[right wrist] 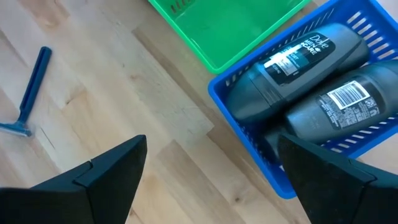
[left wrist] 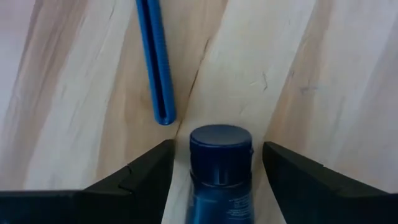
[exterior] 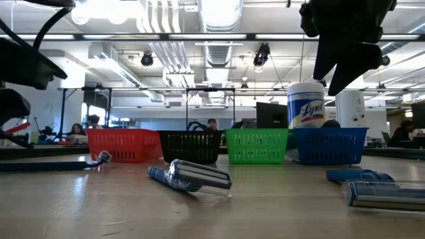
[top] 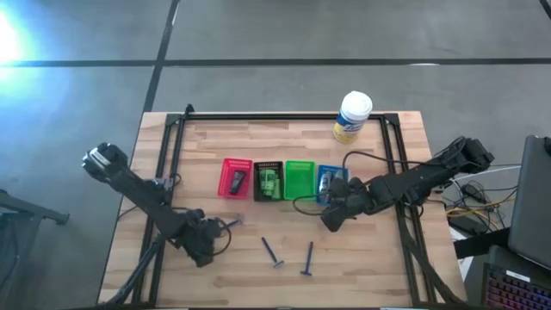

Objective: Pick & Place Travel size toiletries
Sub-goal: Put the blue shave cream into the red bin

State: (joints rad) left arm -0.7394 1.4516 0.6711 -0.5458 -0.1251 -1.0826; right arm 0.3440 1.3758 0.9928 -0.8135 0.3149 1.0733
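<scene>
As seen from above, the left gripper (top: 207, 245) is set low at the near left of the table (top: 370, 267), well left of the trays and nearest the blue razor (top: 231, 222). In the left wrist view, a dark blue bottle (left wrist: 221, 168) is framed between the spread fingers (left wrist: 140, 177), its long axis running straight out from the gripper, though contact cannot be told. In the right wrist view, the right gripper (right wrist: 211, 180) is held open just beside the blue tray (right wrist: 249, 146), where two grey bottles (right wrist: 292, 59) lie.

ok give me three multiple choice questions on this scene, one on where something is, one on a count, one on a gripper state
1. Where are the two grey Dove bottles?
A. blue tray
B. red tray
C. bare table

2. How many razors lie near the table's front edge, right of the left gripper?
A. one
B. two
C. four

3. How is the left gripper?
A. shut on a razor
B. open around a dark blue bottle
C. open over the red tray

Answers: 1 A, both lie side by side inside the blue tray. 2 B, one razor and a second razor. 3 B, its fingers flank the dark blue bottle with gaps.
</scene>
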